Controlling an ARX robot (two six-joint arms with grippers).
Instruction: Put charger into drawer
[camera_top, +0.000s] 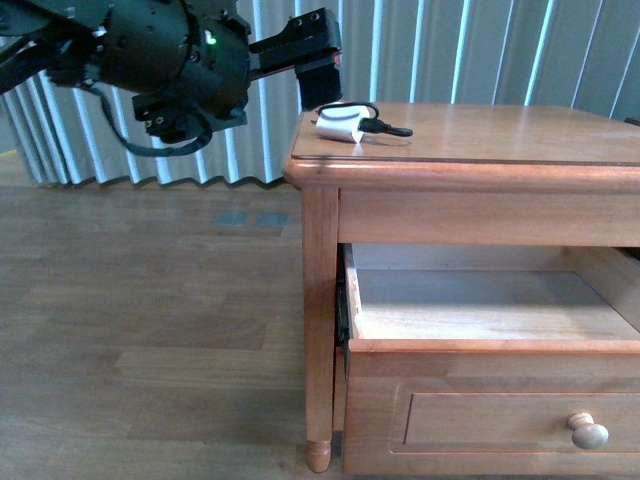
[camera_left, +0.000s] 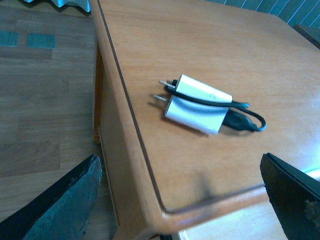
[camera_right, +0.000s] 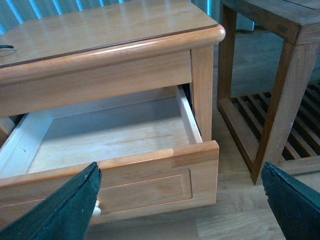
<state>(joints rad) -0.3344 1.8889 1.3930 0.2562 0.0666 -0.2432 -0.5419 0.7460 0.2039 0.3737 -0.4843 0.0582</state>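
Left jaws are spread wide here. In the left wrist view one dark finger (camera_left: 60, 205) sits off the counter's (camera_left: 165, 40) side edge and the other (camera_left: 295, 195) over its front edge, with nothing between them but bare wood and the counter's rounded corner.

The charger (camera_left: 197, 104) lies flat on the counter's top, a little way in from that corner and well clear of both fingers. Its white body is wrapped by the black cable (camera_left: 250, 117), and two metal prongs (camera_left: 161, 90) poke out toward the counter's side edge.

From the front view, my left arm (camera_top: 170, 60) hangs in the air beside the counter (camera_top: 480, 135), higher than its top. The charger (camera_top: 340, 124) sits just inside the corner nearest it, and I'm not touching it.

Under the counter's top the drawer (camera_top: 480, 345) stands pulled out, its pale interior bare and its round knob (camera_top: 589, 431) on the panel front.

Right jaws are apart too, with both fingers (camera_right: 60, 210) framing the right wrist view. The drawer (camera_right: 125, 162) is open below the counter's (camera_right: 115, 30) lip, and a slatted wooden stand (camera_right: 280, 75) is just beside the counter's leg. My right arm doesn't show in the front view.
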